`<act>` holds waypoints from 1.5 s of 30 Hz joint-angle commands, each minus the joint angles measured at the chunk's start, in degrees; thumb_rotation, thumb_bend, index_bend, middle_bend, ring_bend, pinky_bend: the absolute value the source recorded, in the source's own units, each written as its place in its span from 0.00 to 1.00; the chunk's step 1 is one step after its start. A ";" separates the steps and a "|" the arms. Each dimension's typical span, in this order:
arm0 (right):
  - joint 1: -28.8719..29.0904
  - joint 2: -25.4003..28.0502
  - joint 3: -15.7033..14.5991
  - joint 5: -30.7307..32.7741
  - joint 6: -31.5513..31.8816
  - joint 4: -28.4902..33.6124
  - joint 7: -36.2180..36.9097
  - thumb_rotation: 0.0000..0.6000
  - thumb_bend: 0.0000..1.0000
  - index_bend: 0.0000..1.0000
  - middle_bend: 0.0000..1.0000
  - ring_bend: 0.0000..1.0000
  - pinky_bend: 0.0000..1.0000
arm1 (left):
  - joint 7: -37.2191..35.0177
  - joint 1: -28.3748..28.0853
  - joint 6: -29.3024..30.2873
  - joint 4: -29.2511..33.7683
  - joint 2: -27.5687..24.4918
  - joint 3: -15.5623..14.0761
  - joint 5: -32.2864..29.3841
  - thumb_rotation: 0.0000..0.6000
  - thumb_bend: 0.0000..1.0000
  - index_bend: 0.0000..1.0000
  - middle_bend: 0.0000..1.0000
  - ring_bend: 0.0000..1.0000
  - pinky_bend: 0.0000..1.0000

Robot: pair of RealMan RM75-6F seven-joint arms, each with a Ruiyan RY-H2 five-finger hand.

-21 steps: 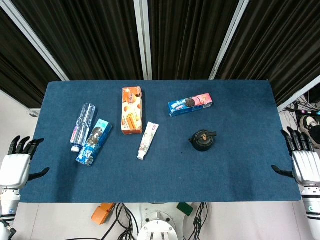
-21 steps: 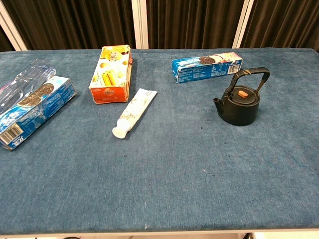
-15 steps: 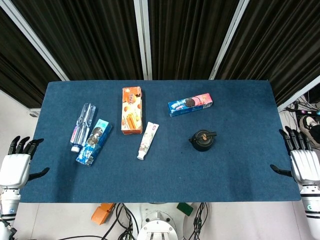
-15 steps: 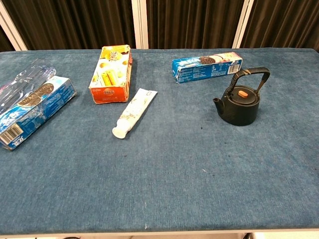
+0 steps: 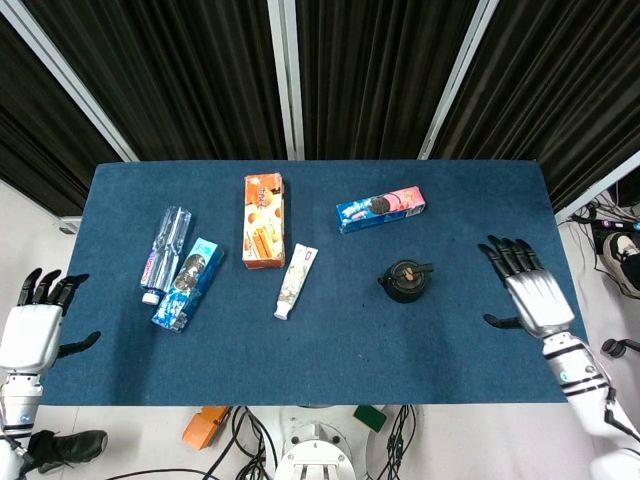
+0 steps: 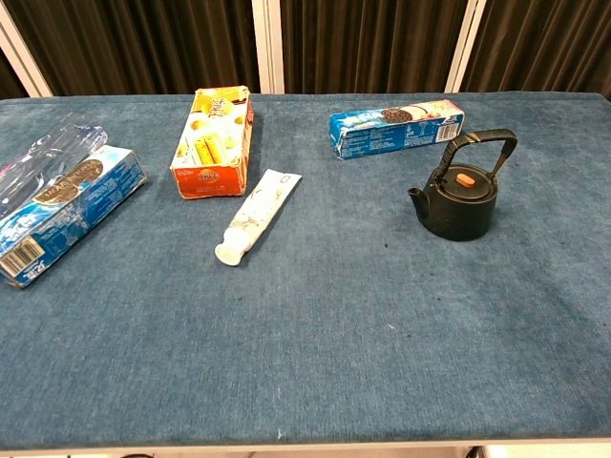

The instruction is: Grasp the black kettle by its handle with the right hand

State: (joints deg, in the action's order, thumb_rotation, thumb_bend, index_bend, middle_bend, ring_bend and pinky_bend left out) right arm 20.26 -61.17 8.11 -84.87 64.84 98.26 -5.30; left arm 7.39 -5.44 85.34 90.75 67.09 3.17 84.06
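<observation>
Hovering at the small black cast-iron kettle's (image 5: 405, 281) three o'clock, the right hand (image 5: 530, 296) is spreading its fingers (image 5: 508, 254), empty, readying for the arched handle (image 6: 482, 145).

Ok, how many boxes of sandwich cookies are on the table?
2: one blue cookie box at the left beside a clear bottle, another cookie box behind the black kettle.

1. Table cover (image 6: 315, 363): blue cloth, matt, finely napped.
2. Black kettle (image 6: 460, 196): matt, slightly grainy body; ribbed handle.
3. Orange box (image 6: 213, 140): printed card, slight sheen.
4. Tube (image 6: 258, 216): smooth plastic.
5. Right hand (image 5: 531, 294): smooth silver-grey shell, black fingers.
</observation>
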 commanded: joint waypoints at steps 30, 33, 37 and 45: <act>20.15 -12.35 1.30 16.26 -18.69 -6.31 -13.43 1.00 0.06 0.57 0.46 0.43 0.18 | -0.45 0.09 -1.39 -1.06 0.05 0.17 -2.10 1.00 0.08 0.18 0.21 0.11 0.03; 20.56 -12.84 0.97 17.04 -18.90 -6.70 -13.29 1.00 0.06 0.60 0.48 0.46 0.18 | -0.58 0.17 -1.41 -1.26 0.12 0.12 -2.18 1.00 0.08 0.18 0.21 0.11 0.03; 20.99 -13.28 0.73 17.81 -19.44 -7.22 -12.20 1.00 0.06 0.64 0.51 0.50 0.19 | -0.81 0.24 -1.43 -1.50 0.16 0.11 -2.29 1.00 0.08 0.18 0.21 0.11 0.03; 21.85 -14.31 0.12 18.59 -20.60 -8.53 -10.20 1.00 0.06 0.74 0.59 0.59 0.21 | -1.34 0.26 -1.56 -2.04 0.29 0.14 -2.42 1.00 0.08 0.18 0.21 0.11 0.03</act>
State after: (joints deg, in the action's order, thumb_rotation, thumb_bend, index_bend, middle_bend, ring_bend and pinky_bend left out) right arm 42.00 -75.33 8.34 -66.28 44.41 89.89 -15.77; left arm 6.06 -5.19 83.78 88.72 67.37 3.30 81.65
